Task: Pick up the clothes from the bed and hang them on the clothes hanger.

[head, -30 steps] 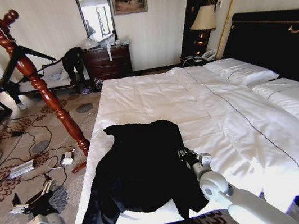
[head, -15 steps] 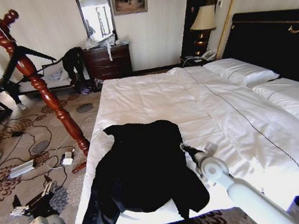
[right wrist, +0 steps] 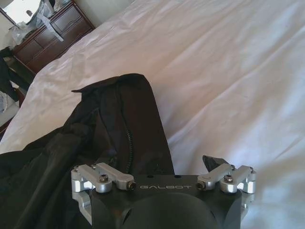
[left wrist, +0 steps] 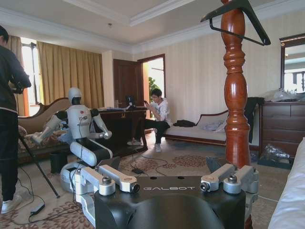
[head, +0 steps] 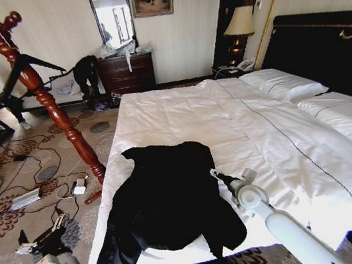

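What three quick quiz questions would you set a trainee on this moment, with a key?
1. True or false: the black jacket already hangs on the clothes hanger.
2. Where is the right hand?
A. At the jacket's right edge, low over the bed
B. Up at the hanger
C. On a pillow
3. Fill in: the hanger hangs on a reddish turned-wood ____ standing on the carpet beside the bed.

Key: 1 false, the jacket lies spread on the bed's near corner. 2 A. 3 coat stand.
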